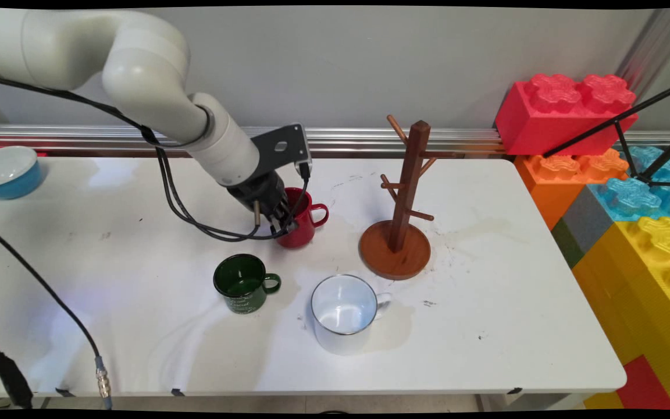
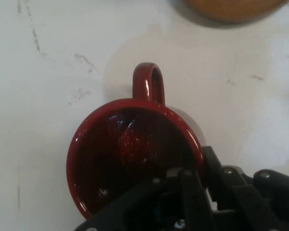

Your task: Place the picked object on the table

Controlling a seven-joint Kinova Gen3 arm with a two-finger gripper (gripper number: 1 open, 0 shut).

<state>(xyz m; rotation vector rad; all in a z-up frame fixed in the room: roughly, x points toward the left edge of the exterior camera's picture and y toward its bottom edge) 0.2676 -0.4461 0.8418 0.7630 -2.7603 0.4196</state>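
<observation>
A red mug point(image 1: 307, 226) stands upright on the white table point(image 1: 486, 302), its handle pointing right toward a wooden mug tree point(image 1: 407, 192). My gripper point(image 1: 280, 219) comes down on the mug's left rim. In the hand view the red mug point(image 2: 130, 144) fills the middle, handle up. My gripper point(image 2: 201, 166) straddles its rim on the right, one finger inside the mug and one outside, shut on the wall. The mug rests on the table.
A green mug point(image 1: 243, 285) and a white mug point(image 1: 344, 314) stand nearer the front edge. A blue bowl point(image 1: 6, 171) sits at the far left. Large toy bricks point(image 1: 567, 110) are stacked off the table's right end. The tree's round base point(image 2: 236, 8) shows beyond the red mug.
</observation>
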